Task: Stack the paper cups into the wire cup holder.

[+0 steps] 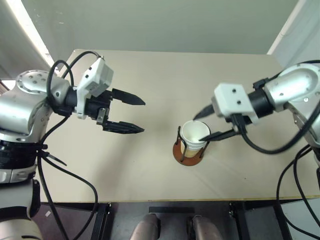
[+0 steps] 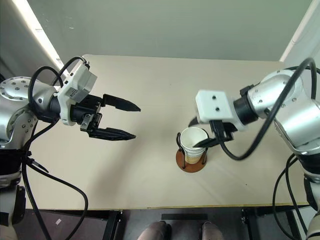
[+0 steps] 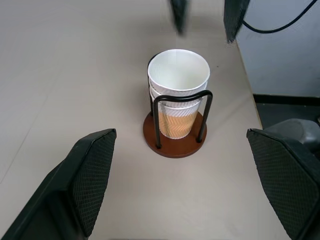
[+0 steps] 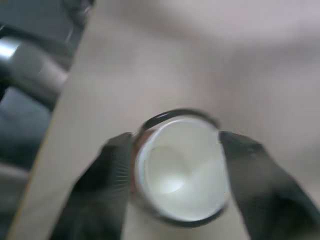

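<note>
The paper cups [image 1: 194,136] are sitting stacked in the wire cup holder [image 1: 188,150]. The right gripper [image 1: 206,125], at three o'clock, is spreading wide around them. The left gripper [image 1: 134,115], at nine o'clock, is hanging wide, holding nothing.

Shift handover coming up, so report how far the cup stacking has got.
Done: nested paper cups stand inside the wire cup holder on the table. In hand: nothing; the right gripper straddles the top cup's rim with fingers apart, and the left gripper hangs open. Left: no loose cups are visible; just withdraw the right arm.
</note>
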Action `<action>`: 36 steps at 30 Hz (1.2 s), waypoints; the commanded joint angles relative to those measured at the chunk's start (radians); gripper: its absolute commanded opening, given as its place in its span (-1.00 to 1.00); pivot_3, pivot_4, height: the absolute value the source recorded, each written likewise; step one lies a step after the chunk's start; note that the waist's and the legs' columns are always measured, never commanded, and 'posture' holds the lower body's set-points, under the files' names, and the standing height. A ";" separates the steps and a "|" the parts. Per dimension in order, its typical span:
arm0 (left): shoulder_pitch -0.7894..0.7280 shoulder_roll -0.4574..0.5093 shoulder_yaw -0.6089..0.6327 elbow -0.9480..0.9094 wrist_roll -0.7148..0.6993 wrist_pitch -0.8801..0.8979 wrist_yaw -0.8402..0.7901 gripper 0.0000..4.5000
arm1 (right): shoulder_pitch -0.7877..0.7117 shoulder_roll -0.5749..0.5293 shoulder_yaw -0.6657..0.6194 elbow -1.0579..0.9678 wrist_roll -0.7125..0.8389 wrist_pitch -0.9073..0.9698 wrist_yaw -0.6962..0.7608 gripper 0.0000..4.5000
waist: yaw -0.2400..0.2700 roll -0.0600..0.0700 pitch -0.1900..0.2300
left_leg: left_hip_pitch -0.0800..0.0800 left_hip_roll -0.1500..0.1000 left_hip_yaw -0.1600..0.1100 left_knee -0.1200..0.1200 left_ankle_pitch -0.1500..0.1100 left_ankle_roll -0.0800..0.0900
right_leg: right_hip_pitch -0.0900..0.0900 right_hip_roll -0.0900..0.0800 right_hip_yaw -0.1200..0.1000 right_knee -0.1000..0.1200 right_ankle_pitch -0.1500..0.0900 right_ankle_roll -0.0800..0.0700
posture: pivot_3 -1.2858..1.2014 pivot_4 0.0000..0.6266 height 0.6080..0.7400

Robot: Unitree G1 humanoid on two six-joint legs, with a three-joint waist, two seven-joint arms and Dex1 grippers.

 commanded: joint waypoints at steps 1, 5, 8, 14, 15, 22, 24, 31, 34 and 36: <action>0.004 0.001 0.039 -0.027 0.000 -0.003 0.033 1.00 | -0.027 -0.012 -0.116 0.047 0.025 0.041 -0.051 0.67 | 0.003 0.000 0.000 | 0.000 0.000 0.000 0.000 0.000 0.000 | 0.000 0.000 0.000 0.000 0.000 0.000 | 0.03 -0.52 1.00; 0.019 -0.024 0.075 -0.025 -0.023 0.018 0.105 1.00 | 0.026 -0.002 -0.222 0.115 0.063 0.090 -0.123 0.67 | 0.004 0.000 0.000 | 0.000 0.000 0.000 0.000 0.000 0.000 | 0.001 0.000 0.000 0.000 0.000 0.000 | 0.03 -0.52 1.00; 0.043 -0.041 0.098 -0.026 -0.025 0.023 0.154 1.00 | 0.057 0.023 -0.300 0.181 0.084 0.100 -0.191 0.67 | 0.003 0.000 0.000 | 0.000 0.000 0.000 0.000 0.000 0.000 | 0.001 0.000 0.000 0.001 0.000 0.000 | 0.03 -0.52 1.00; 0.075 -0.137 0.163 0.028 0.013 -0.022 0.346 1.00 | 0.176 0.071 -0.365 0.366 0.026 -0.023 -0.324 0.67 | 0.006 0.000 0.000 | 0.001 0.000 0.000 -0.001 0.001 -0.002 | 0.002 0.000 0.000 0.002 0.000 0.000 | 0.03 -0.52 1.00; 0.078 -0.165 0.177 0.048 0.032 -0.042 0.397 1.00 | 0.196 0.096 -0.389 0.401 0.038 -0.024 -0.349 0.67 | 0.006 0.000 0.000 | 0.002 0.000 0.000 -0.001 0.001 -0.002 | 0.003 0.000 0.000 0.002 0.000 0.000 | 0.03 -0.52 1.00; 0.209 -0.208 0.184 0.054 0.097 -0.098 0.493 1.00 | 0.313 0.230 -0.483 0.548 0.021 -0.101 -0.560 0.67 | 0.006 0.000 0.000 | 0.004 0.000 0.002 -0.002 0.001 -0.003 | 0.002 0.000 0.001 0.004 0.000 0.001 | 0.03 -0.52 1.00; 0.266 -0.193 0.180 0.032 0.093 -0.102 0.469 1.00 | 0.306 0.251 -0.514 0.607 0.018 -0.112 -0.628 0.67 | 0.005 0.000 0.000 | 0.004 0.000 0.002 -0.003 0.001 -0.003 | 0.002 0.000 0.001 0.003 0.000 0.000 | 0.03 -0.52 1.00; 0.307 -0.204 0.204 0.089 0.123 -0.139 0.511 1.00 | 0.311 0.259 -0.532 0.750 -0.029 -0.236 -0.714 0.67 | 0.024 0.000 0.000 | 0.004 -0.001 0.002 -0.002 0.001 -0.003 | 0.001 0.000 0.001 0.004 0.000 0.000 | 0.03 -0.52 1.00; 0.303 -0.206 0.208 0.099 0.120 -0.143 0.522 1.00 | 0.324 0.274 -0.538 0.758 -0.024 -0.250 -0.727 0.67 | 0.024 0.000 0.000 | 0.004 -0.001 0.002 -0.002 0.001 -0.003 | 0.001 0.000 0.001 0.005 0.001 0.000 | 0.03 -0.52 1.00; 0.300 -0.209 0.209 0.096 0.120 -0.144 0.530 1.00 | 0.342 0.294 -0.545 0.729 -0.010 -0.251 -0.732 0.67 | 0.024 0.000 0.000 | 0.004 -0.001 0.002 -0.002 0.001 -0.004 | 0.001 0.000 0.001 0.005 0.001 0.000 | 0.03 -0.52 1.00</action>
